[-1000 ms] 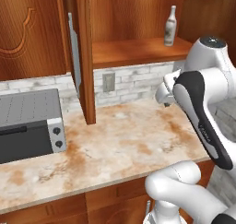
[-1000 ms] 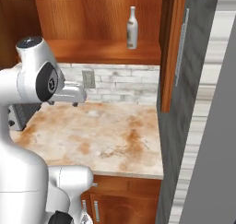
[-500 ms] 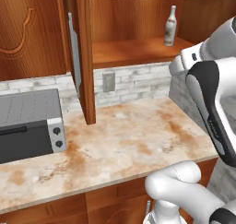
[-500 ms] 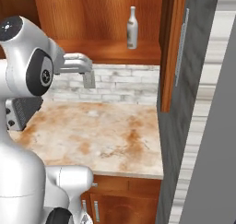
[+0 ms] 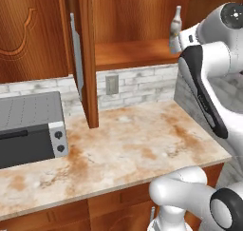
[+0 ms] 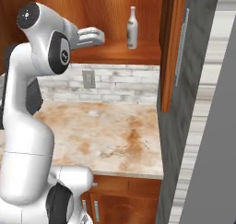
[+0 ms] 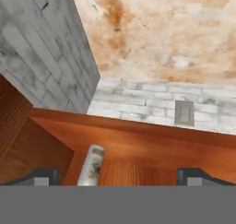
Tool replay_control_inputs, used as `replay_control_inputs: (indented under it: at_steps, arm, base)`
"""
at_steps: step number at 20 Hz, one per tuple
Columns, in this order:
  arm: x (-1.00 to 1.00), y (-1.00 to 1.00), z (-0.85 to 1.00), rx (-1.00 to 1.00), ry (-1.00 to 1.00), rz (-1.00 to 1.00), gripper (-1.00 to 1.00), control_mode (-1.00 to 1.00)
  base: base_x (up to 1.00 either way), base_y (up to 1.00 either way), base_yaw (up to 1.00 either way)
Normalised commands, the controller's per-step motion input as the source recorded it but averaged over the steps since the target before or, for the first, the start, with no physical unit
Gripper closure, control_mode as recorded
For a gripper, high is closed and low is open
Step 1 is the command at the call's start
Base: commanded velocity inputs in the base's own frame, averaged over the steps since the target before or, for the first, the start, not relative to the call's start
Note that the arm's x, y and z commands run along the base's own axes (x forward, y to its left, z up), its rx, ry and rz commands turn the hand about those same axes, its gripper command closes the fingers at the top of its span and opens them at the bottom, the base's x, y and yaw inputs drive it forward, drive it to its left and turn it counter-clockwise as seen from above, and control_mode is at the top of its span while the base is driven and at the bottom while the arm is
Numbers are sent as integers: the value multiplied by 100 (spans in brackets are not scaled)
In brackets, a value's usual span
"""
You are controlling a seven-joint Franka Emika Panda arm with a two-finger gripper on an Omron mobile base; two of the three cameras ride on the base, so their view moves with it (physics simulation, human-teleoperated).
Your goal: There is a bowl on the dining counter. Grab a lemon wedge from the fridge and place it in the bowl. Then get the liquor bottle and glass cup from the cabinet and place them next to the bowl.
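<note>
The liquor bottle (image 6: 132, 27), pale grey-white with a slim neck, stands upright on the inner shelf of the open wooden cabinet (image 6: 120, 56). It also shows at the shelf's right end (image 5: 176, 22), partly behind my arm. My gripper (image 6: 99, 36) hovers at shelf height, a short way left of the bottle and apart from it. In the hand view the gripper (image 7: 120, 177) is open wide with nothing in its grip (image 7: 44, 176), and the bottle (image 7: 92, 165) shows beyond the gap between its fingertips, nearer the left one. The glass cup, bowl and lemon wedge are out of view.
The cabinet door (image 5: 87, 59) with its silver handle (image 5: 74, 49) hangs open over the marbled wall counter (image 5: 133, 147). A toaster oven (image 5: 28, 128) sits at the left. A wall outlet (image 5: 112, 84) is in the brick backsplash. A tall dark grey panel (image 6: 198, 126) closes off the right side.
My arm has lifted the hand from just above the counter up to shelf level, toward the bottle. The jaws stayed open and the bottle has not moved.
</note>
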Motion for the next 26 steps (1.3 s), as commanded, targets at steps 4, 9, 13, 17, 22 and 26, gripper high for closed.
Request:
replay_control_inputs:
  at_steps: [4,9,13,17,22,26]
  arm:
    - [86,-21,3,0,0,-16,-100,-100]
    - [80,-1,20,0,0,-28,-100,-100]
    - [90,-12,6,0,0,-16,-100,-100]
    - [71,-34,0,0,-1,-5,-100,-100]
    - [70,-42,0,0,-1,0,-100,-100]
    - [75,-21,0,4,0,0,-100,-100]
  base:
    - [0,0,0]
    - [0,0,0]
    - [0,0,0]
    - [0,0,0]
    - [0,0,0]
    - [0,0,0]
